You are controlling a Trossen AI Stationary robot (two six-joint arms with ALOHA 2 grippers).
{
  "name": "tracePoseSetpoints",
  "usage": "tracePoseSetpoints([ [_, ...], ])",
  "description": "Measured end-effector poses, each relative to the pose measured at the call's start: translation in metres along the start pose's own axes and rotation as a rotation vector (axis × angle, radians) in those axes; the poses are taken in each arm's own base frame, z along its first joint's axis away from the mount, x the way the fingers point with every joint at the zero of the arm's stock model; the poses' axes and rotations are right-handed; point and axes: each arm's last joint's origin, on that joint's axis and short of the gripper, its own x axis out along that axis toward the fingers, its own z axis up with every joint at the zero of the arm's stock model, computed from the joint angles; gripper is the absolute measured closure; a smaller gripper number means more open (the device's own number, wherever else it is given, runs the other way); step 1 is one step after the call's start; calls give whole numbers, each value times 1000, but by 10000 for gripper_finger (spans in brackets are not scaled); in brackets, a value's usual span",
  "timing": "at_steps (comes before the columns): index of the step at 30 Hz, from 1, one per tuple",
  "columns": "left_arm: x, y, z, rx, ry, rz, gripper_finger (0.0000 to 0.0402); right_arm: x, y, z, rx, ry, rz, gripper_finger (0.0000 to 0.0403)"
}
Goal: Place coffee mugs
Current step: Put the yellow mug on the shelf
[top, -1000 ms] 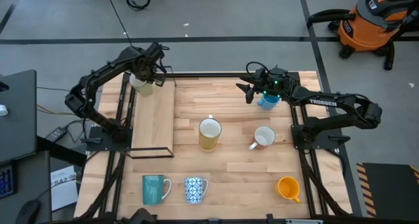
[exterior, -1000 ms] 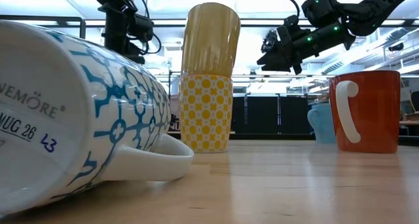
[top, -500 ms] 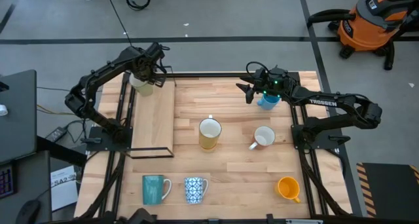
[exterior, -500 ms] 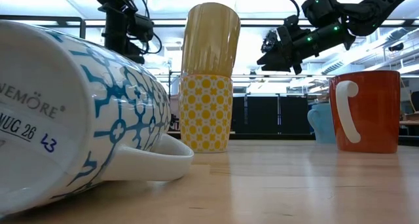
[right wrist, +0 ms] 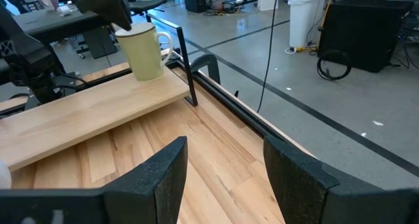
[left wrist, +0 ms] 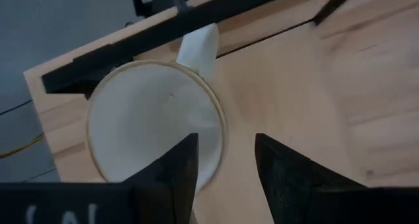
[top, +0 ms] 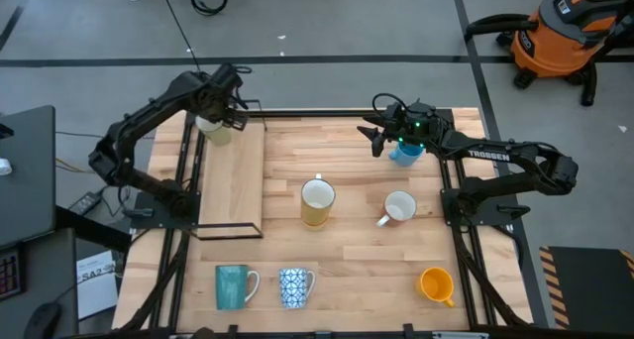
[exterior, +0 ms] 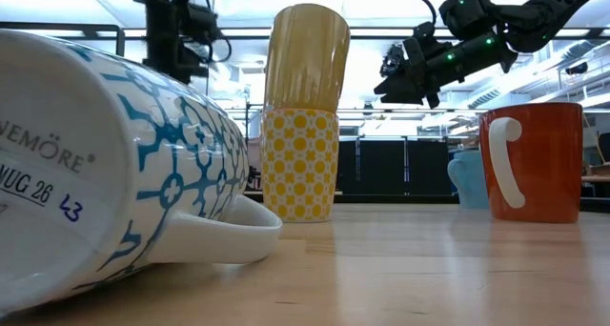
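Left gripper (top: pixel 220 99) hangs above the pale yellow mug (top: pixel 213 129), fingers spread and off it; that mug stands upright on the raised wooden shelf (top: pixel 231 185) at the table's (top: pixel 357 260) far left corner. Right gripper (top: pixel 379 138) hovers with fingers apart, empty, just beside the light blue mug (top: pixel 405 153) at the far edge.
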Motion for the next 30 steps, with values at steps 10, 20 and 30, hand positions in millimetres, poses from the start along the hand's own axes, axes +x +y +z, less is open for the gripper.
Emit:
tracePoseSetpoints([
  [10, -50, -14, -26, 18, -129, -299, 244, 0, 0, 0, 0, 0, 0, 196],
  [20, -91, -70, -43, 128, -373, -616, 244, 0, 0, 0, 0, 0, 0, 196],
  [30, -140, -122, -63, 211, -573, -818, 244, 0, 0, 0, 0, 1, 0, 196],
])
